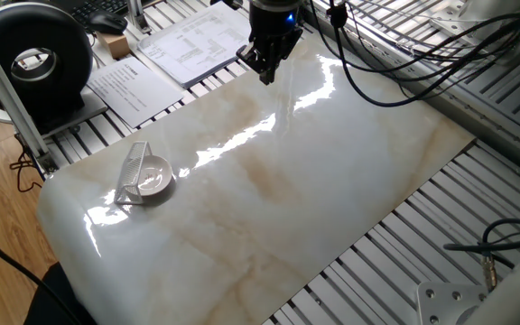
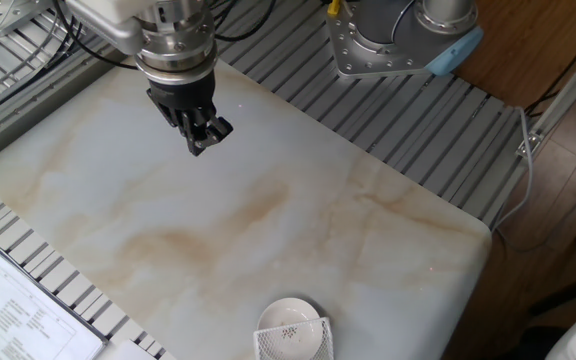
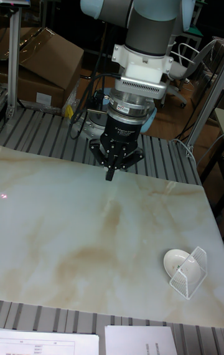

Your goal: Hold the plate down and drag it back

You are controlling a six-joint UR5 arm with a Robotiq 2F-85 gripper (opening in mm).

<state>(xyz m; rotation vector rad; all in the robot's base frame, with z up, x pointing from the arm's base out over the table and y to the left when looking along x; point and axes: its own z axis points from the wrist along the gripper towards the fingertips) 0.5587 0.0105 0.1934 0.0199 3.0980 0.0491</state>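
Well apart from the closed jaws lies the plate (image 2: 288, 317).

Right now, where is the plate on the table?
In one fixed view the plate sits near the left corner of the marble table, touching the wire rack, far from the hand.

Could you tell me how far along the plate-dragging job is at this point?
Barely begun. Done: the gripper has its fingers closed together, empty, above the marble table. In hand: nothing yet; it hangs far from the plate, which sits untouched against the wire rack near the table edge. Left: reaching the plate, pressing down, dragging it back.
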